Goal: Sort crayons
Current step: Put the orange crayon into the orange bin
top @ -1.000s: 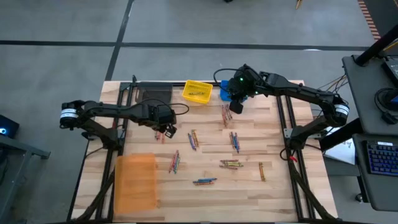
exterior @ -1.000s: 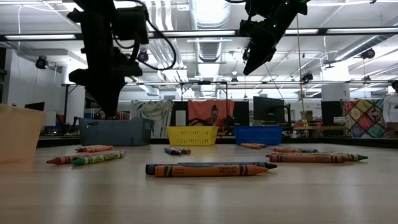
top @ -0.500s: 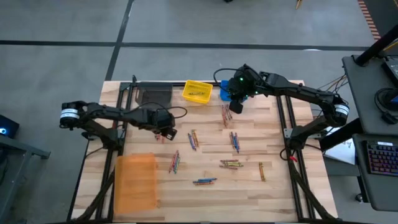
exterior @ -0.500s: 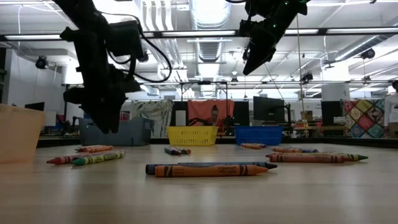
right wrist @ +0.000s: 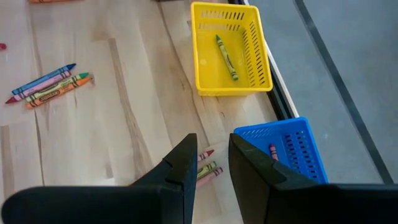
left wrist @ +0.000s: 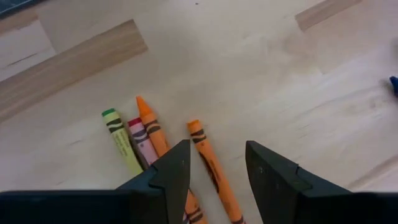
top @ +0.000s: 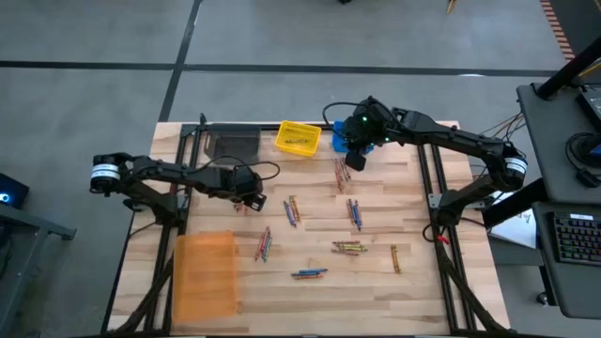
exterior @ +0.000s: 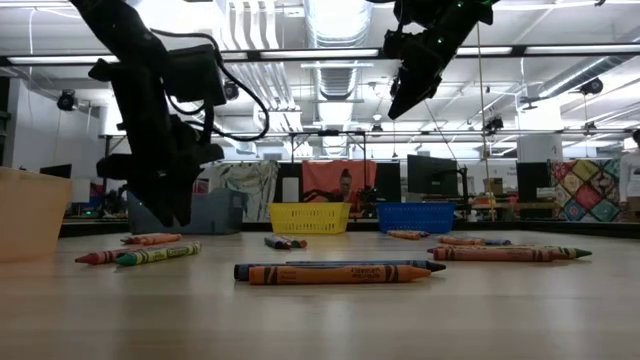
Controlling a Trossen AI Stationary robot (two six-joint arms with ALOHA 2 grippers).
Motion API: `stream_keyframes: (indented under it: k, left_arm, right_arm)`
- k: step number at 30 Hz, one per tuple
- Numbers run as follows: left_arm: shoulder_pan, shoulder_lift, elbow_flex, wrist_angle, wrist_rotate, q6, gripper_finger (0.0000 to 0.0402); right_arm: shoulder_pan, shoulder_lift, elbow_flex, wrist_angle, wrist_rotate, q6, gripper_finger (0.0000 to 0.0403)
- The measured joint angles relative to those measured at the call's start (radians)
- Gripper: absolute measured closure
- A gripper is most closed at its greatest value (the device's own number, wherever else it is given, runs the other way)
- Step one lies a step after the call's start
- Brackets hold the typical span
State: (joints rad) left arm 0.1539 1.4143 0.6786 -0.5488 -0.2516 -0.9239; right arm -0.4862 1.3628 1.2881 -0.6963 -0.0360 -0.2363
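My left gripper (left wrist: 214, 171) spread, straddling orange crayon (left wrist: 211, 168) to pinch; right gripper (right wrist: 211, 163) parted, empty, parked near blue bin (right wrist: 292, 149).

Two dark, slender jointed arms with white bands at the shoulder joints, black cables looping along them; green light glows by the right claw (top: 348, 161).

From above we can't read the left gripper (top: 250, 199): the arm covers its fingers. In the wrist view one dark finger covers the middle of an orange crayon (left wrist: 208, 163) (it runs off the edge). The blue bin (right wrist: 287, 154) is partly hidden too.
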Motion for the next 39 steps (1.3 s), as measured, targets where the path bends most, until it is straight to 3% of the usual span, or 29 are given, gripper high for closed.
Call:
stream_keyframes:
  k: [22,32,39]
  left_arm:
    - [0.001,0.003,-0.062,0.115,-0.004,0.002,0.0264]
    - [-0.001,0.129,-0.013,0.105,-0.025,0.044,0.0265]
    - [0.000,0.144,0.025,0.087,-0.028,0.077,0.0304]
  right_arm:
    - [0.000,0.000,0.000,0.012,0.000,0.000,0.0321]
    - [0.000,0.000,0.000,0.029,0.000,-0.002,0.0321]
    - [0.000,0.000,0.000,0.029,0.001,-0.001,0.0321]
